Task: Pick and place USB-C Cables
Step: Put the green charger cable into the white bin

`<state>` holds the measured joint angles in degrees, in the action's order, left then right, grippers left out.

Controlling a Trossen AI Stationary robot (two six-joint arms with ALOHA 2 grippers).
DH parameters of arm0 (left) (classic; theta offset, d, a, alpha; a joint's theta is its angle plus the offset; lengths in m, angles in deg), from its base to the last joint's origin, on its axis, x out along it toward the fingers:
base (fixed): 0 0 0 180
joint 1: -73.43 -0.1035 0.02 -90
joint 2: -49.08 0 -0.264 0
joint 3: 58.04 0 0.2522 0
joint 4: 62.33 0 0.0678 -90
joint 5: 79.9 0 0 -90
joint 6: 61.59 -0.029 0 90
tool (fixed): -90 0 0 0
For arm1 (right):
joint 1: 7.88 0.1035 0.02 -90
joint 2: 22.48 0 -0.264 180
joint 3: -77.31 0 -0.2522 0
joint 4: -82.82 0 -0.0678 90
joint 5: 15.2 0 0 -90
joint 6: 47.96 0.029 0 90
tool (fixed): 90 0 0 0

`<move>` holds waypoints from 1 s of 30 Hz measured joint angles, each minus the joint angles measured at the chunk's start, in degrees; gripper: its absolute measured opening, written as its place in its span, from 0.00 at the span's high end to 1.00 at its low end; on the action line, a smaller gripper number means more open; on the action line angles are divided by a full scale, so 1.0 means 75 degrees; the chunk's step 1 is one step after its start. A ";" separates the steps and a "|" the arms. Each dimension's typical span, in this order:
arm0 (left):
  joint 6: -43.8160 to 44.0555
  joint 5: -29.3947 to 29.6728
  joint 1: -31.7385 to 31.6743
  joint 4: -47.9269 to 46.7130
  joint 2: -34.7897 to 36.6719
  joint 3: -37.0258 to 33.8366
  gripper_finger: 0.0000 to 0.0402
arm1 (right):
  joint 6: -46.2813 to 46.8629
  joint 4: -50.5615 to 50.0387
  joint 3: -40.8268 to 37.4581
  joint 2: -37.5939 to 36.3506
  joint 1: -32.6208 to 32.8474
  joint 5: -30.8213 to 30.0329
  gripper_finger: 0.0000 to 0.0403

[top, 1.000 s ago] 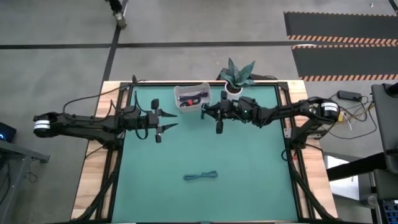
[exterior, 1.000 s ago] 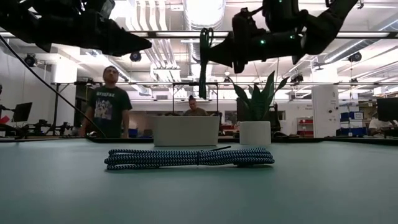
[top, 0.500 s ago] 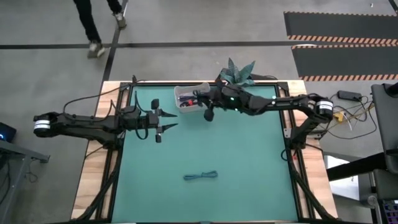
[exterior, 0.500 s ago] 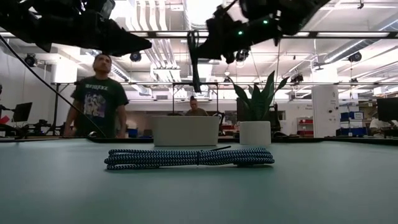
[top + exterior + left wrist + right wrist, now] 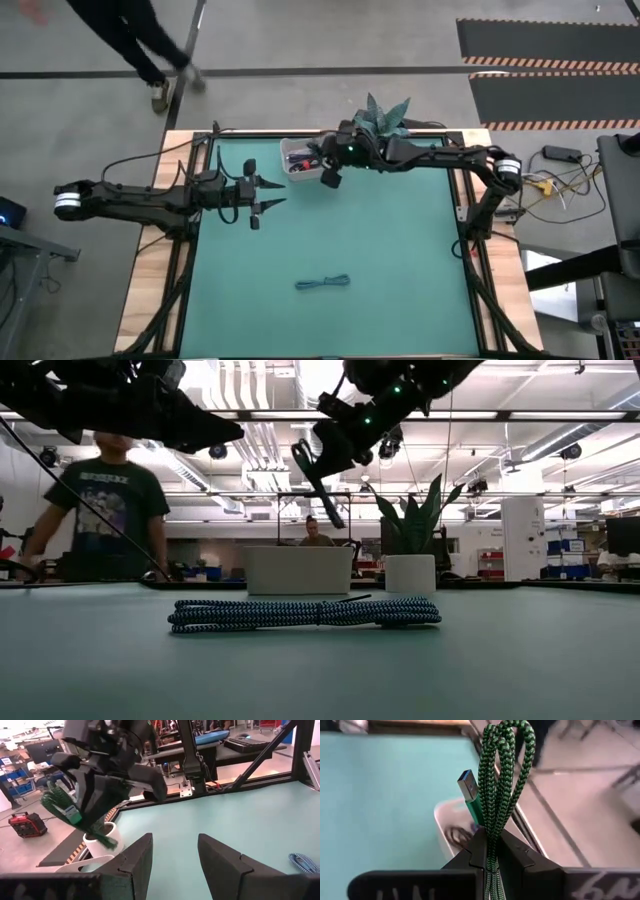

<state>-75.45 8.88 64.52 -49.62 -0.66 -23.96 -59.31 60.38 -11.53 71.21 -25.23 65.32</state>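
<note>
From above, the right gripper [image 5: 325, 172] reached over the right edge of the white bin [image 5: 296, 146] at the table's far side, the green cable there too small to make out; the teal-blue cable [image 5: 322, 283] lay near the front, long axis running left to right, and the left gripper [image 5: 262, 195] hovered with fingers apart. At table height, the green cable [image 5: 318, 485] hung tilted beneath the right gripper, above the bin. The left wrist view showed it slanting downward near a white pot [image 5: 106, 836]. The right wrist view showed the fingers [image 5: 470, 852] clamped on the green bundle, loops pointing away, the bin's contents partly hidden.
</note>
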 joint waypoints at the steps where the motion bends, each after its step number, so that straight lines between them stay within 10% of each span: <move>1: 0.0004 0.0000 -0.0003 -0.0002 0.0000 0.0000 0.64 | 0.0028 -0.0497 0.0208 0.0028 -0.0028 -0.0003 0.95; 13: 0.0012 0.0000 -0.0003 0.0003 0.0003 0.0000 0.64 | 0.1529 -0.5735 0.1663 0.0078 -0.0022 0.0517 0.95; 30: 0.0021 0.0000 -0.0001 0.0003 0.0000 -0.0006 0.64 | 0.1744 -0.5948 0.1458 0.0081 -0.0034 0.0446 0.95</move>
<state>-75.29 8.88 64.52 -49.59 -0.66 -24.01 -46.24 15.76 -0.59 71.82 -25.49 68.67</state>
